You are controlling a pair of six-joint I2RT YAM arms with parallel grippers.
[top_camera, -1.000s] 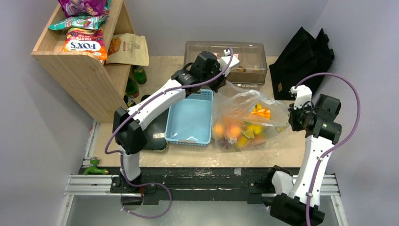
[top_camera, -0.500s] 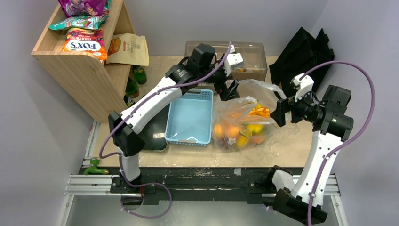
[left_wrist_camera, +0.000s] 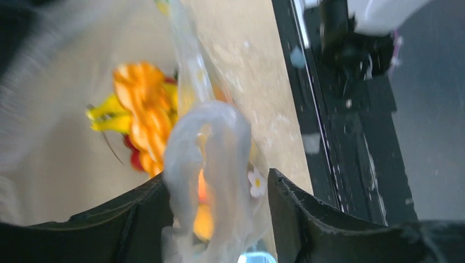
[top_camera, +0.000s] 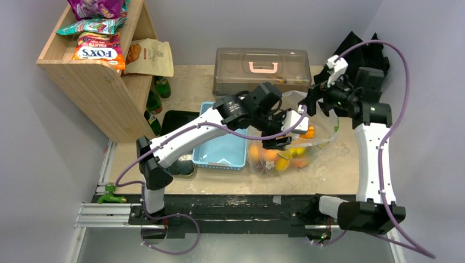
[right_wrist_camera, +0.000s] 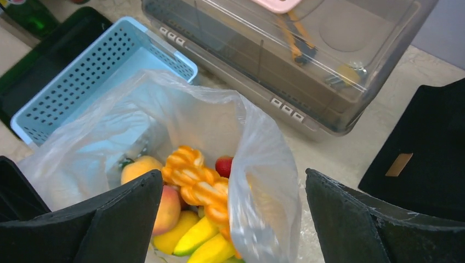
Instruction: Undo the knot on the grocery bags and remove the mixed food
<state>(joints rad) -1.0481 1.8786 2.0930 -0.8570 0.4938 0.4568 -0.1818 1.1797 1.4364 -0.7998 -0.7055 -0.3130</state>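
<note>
The grocery bag [top_camera: 323, 137], mouth open right of centre with the mixed food [right_wrist_camera: 192, 186] inside, lies beside a blue basket [top_camera: 222, 139] to its left and below a clear lidded box [top_camera: 262, 70], the left gripper [left_wrist_camera: 216, 178] half-apart astride a loose fold, the right gripper [right_wrist_camera: 234, 174] spread wide, empty, over the mouth.

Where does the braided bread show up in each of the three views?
Top external: the braided bread lies right of centre, inside the clear bag.
Left wrist: upper left of centre, blurred, with bag film beside it.
Right wrist: bottom centre, in the open bag mouth.
Shared landmark: the clear bag around it.
</note>
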